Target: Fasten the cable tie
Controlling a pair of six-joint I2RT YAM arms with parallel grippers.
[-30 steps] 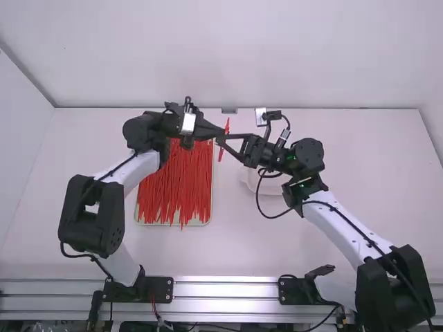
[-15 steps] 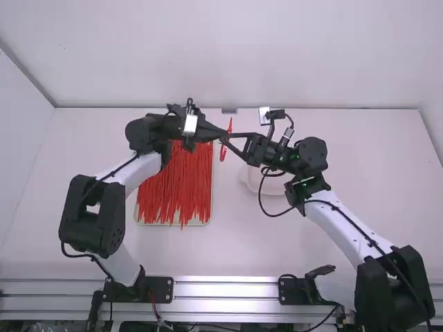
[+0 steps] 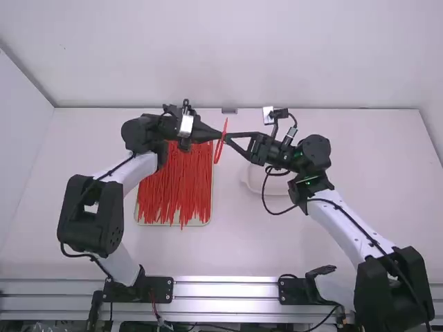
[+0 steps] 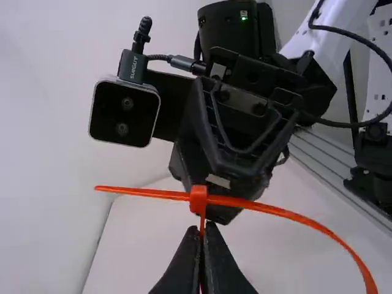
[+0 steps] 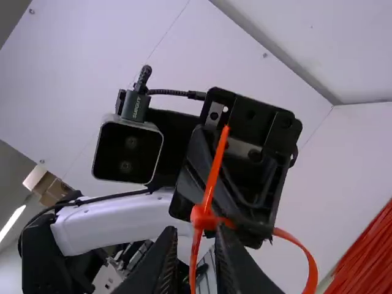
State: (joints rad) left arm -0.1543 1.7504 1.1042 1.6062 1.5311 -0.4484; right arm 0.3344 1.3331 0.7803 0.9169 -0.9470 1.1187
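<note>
A white table [image 3: 367, 145] holds two containers. One is a flat pale tray [image 3: 210, 207] to the left of the middle, filled with a pile of red ties [image 3: 176, 183]. There are too many to count, and they lie side by side with their lengths running from the near side of the table to the far side. The other is a white bowl [image 3: 253, 181] just to the right of the tray, under the right arm. Its contents cannot be made out.

Two robot arms meet above the far right corner of the tray. Between them, lifted off the table, is one red cable tie [image 3: 221, 142]. From above, its long axis runs roughly near to far and leans slightly, with the far end tipped to the right.

The left gripper [image 4: 200, 229] has its fingers clenched tight on a short piece of the strap just below the tie's square head [image 4: 197, 199]. In this view the strap crosses from side to side through the head. One end sticks out straight and the other curves away in a long arc.

The right gripper [image 5: 195, 231] faces the left one, tip to tip. Its two fingers [image 5: 164, 260] stand a little apart on either side of the strap, with a gap showing on both sides.
</note>
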